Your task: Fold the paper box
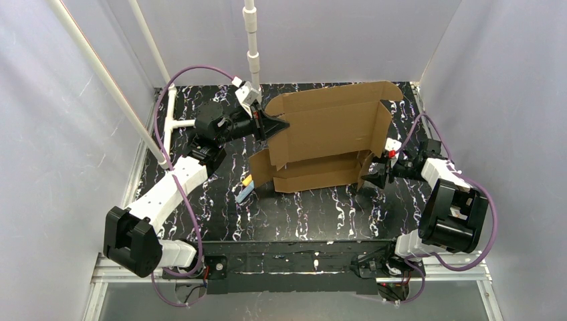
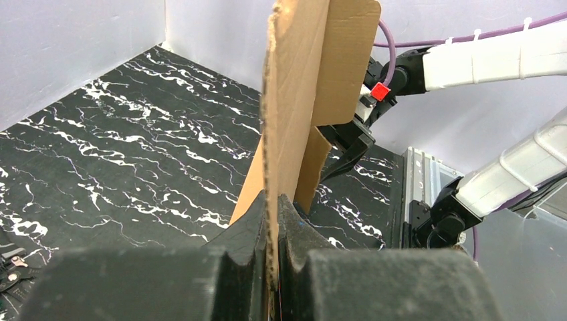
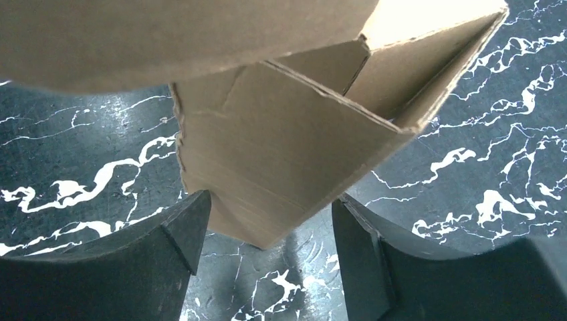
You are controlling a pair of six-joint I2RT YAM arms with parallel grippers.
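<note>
Paper box is partly folded and stands in the middle-to-far part of the desk. Its big panel is raised and the side flaps are bent in. A lower flap section sits in front, on the near side.

Left gripper is clamped shut on the box's left edge, high up on the raised panel. In the left wrist view we see the cardboard edge-on, pinched tight between the two fingers, with the sheet running up and away from them.

Right gripper is low at the box's near-right corner, jaws spread wide. In the right wrist view that folded corner pokes down between the two fingers. There's desk visible under the corner. We can't tell whether either finger actually touches the cardboard, and it isn't gripping anything.

From the left wrist view we also see the right gripper just behind the far edge of the panel, close to it.

A small yellow-and-blue item lies on the desk just left of the box's lower flap, apart from both grippers.
</note>
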